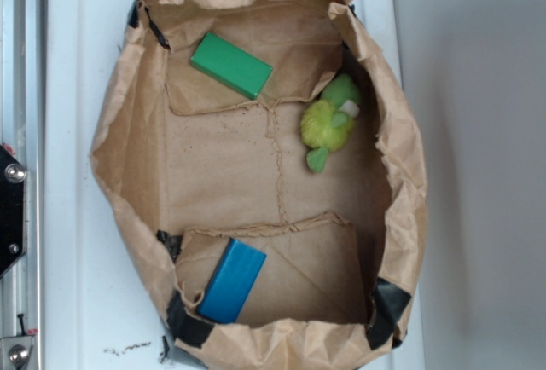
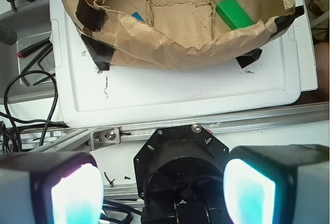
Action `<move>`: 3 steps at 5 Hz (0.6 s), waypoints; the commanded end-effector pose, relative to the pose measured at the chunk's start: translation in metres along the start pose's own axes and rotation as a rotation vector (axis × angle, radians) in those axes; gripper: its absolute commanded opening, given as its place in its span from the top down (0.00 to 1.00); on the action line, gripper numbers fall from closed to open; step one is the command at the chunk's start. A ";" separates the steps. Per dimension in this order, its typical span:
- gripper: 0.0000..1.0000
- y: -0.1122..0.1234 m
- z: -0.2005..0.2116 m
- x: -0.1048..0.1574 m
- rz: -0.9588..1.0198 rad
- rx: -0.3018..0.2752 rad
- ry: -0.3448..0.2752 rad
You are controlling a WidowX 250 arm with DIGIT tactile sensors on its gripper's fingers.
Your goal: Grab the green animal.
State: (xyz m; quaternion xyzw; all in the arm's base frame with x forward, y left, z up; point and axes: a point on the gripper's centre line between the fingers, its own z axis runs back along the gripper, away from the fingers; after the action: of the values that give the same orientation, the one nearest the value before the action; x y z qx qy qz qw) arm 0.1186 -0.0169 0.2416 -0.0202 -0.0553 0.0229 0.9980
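Exterior view, looking straight down: a brown paper bag [image 1: 128,131], cut low with its rim rolled over and patched with black tape at the corners, sits on a white plastic tray [image 1: 68,216].

The small fuzzy yellow-green plush animal [image 1: 328,124] lies on the bag floor at the right side of the picture, close against the bag's right wall. Smooth green limbs stick out above and below the round body; a small white tag sits on its upper right. It lies free, nothing touching it but the paper.

A flat green rectangular block [image 1: 230,65] lies tilted in the upper fold, up and left of the animal and apart from it. A flat blue rectangular block [image 1: 232,280] lies in the lower fold, well apart from both.

Wrist view: the gripper [image 2: 162,190] shows at the bottom edge, its two pads [image 2: 75,195] wide apart with nothing between them. It sits outside the bag, over a metal rail, well short of the animal, which shows only as a green scrap at the top edge. Black cables [image 2: 20,90] lie on the left.
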 end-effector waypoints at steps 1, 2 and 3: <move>0.00 0.000 0.000 0.000 0.000 0.000 0.000; 0.00 -0.004 -0.022 0.048 0.086 0.001 -0.005; 0.00 -0.006 -0.035 0.092 0.118 0.000 0.028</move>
State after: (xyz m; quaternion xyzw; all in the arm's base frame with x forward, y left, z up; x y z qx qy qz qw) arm 0.2093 -0.0211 0.2049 -0.0228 -0.0175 0.0791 0.9964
